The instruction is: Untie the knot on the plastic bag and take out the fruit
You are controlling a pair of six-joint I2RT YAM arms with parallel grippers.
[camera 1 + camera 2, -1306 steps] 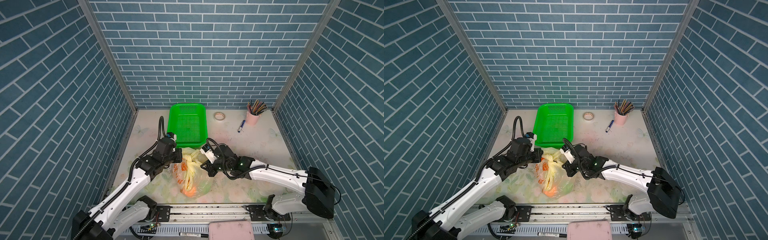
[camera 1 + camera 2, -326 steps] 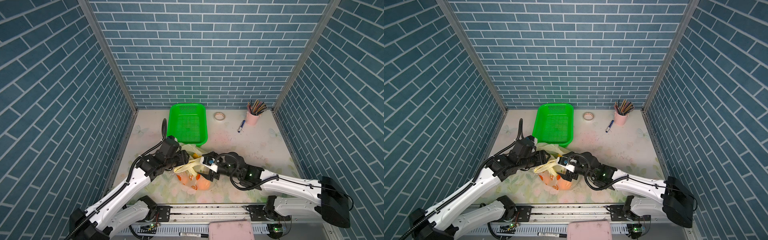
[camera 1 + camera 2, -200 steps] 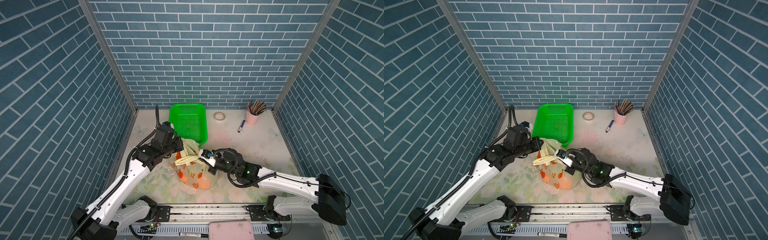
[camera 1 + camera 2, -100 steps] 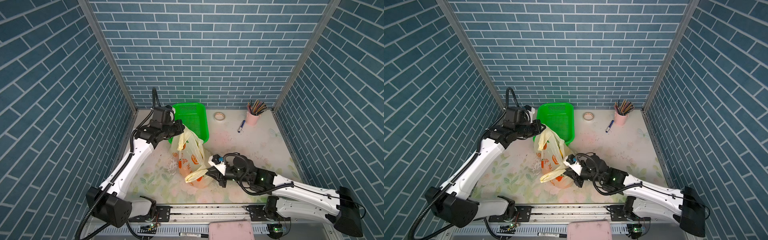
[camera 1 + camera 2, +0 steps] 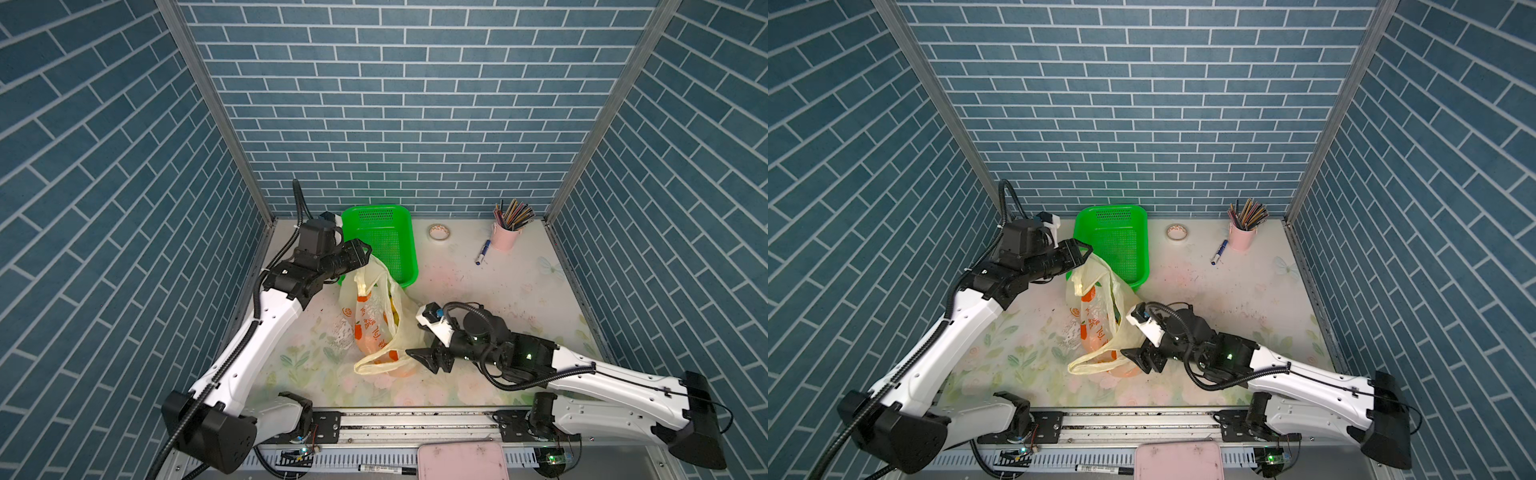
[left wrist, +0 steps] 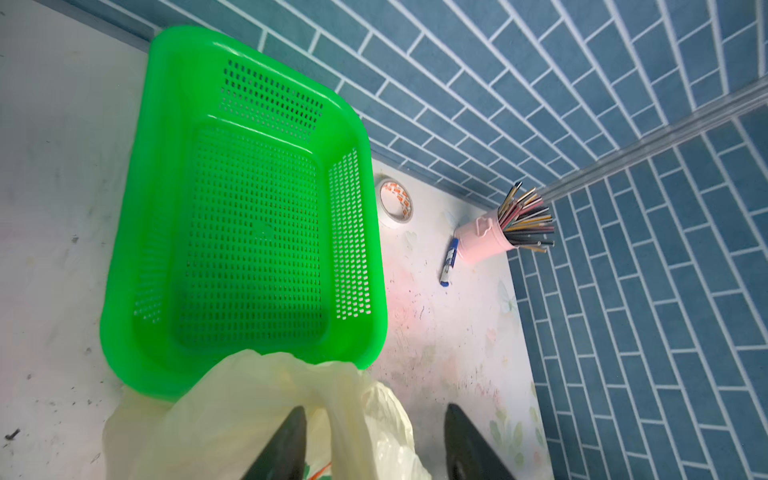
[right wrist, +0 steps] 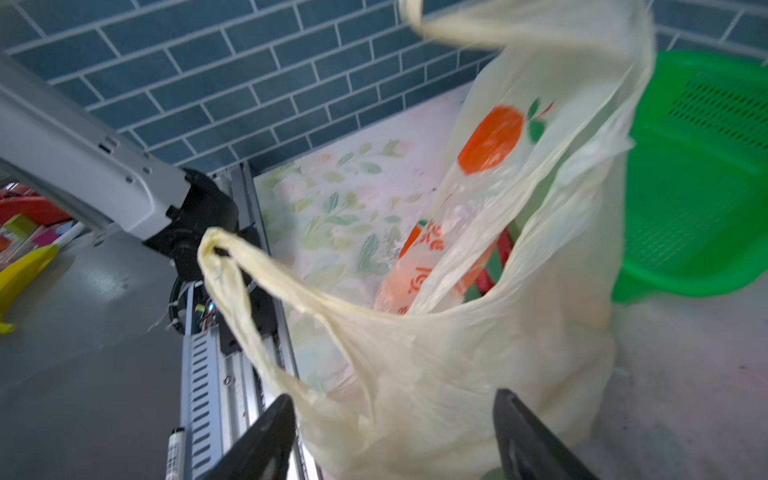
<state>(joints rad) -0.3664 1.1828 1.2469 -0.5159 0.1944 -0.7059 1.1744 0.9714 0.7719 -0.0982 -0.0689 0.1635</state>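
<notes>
The pale-yellow plastic bag (image 5: 374, 316) (image 5: 1096, 316) stands slumped mid-table with its mouth open. No knot is in view; its handle strips hang apart, and one loop (image 5: 374, 365) (image 7: 232, 274) sticks out above the table at the front. Fruit shows dimly through the plastic: orange at the bottom (image 5: 401, 371), something red and green inside (image 7: 490, 270). My left gripper (image 5: 363, 253) (image 6: 376, 436) is open above the bag's top by the basket, the upper strip (image 6: 345, 415) running loosely between its jaws. My right gripper (image 5: 424, 359) (image 7: 395, 432) is open at the bag's front right, the bag's wall between its jaws.
A bright green basket (image 5: 382, 245) stands right behind the bag, holding nothing. At the back right are a tape roll (image 5: 439, 232), a blue pen (image 5: 482, 253) and a pink cup of pencils (image 5: 505, 237). A marker (image 5: 386, 469) lies on the front rail.
Both grippers were shut on handle strips and pulled them apart; both have now opened. The front loop is let go but still stands out above the table and the bag sags.
</notes>
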